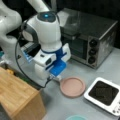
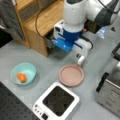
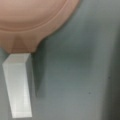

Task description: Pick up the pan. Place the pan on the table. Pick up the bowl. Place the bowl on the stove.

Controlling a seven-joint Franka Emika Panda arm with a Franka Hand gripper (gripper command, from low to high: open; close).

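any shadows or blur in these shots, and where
Wrist view: the pan handle casts a dark shadow on the table to its right. Both front views are soft all over; in a front view the gripper shades the table by the wooden box.

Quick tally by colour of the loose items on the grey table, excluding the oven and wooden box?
Pinkish-brown: 1, the pan, on the table, its white handle beside the claw
Teal: 1, the bowl
Orange: 1, an object in the bowl
White and black: 1, the stove, top bare
Total: 4
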